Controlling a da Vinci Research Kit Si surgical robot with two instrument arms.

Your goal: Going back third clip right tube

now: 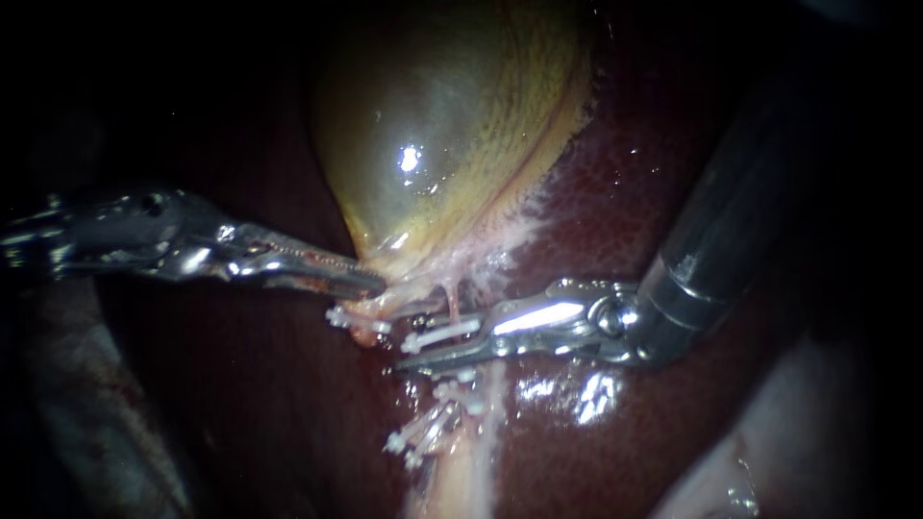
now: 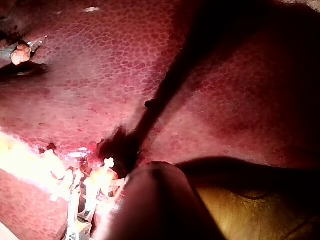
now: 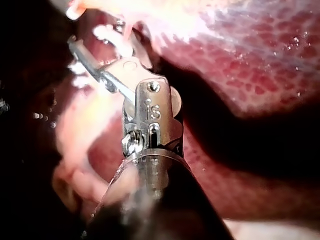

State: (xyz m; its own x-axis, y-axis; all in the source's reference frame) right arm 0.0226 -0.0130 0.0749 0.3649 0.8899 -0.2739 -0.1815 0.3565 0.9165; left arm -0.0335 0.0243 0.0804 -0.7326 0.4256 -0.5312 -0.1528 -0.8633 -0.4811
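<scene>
Third clip (image 1: 440,333) sits across right tube (image 1: 452,300), centre frame; other clips (image 1: 430,423) below. Right instrument (image 1: 423,354) jaws parted around it (not yet clear); withdrawal remains, I judge. Left instrument (image 1: 370,284) clamped on gallbladder (image 1: 452,125) neck, left of centre.

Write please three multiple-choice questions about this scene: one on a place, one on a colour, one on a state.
1. Where is the right tool's tip?
A) on the gallbladder's rounded top
B) just below the gallbladder's narrow end, among the clips
C) away from all tissue

2. The clips are:
A) white
B) blue
C) black

3. The right tool's jaws are:
A) shut together
B) open
C) out of view

Answers:
1 B: its tip lies beside the clips under the narrow end.
2 A: they show white against the dark red liver.
3 B: a gap shows between them.
</scene>
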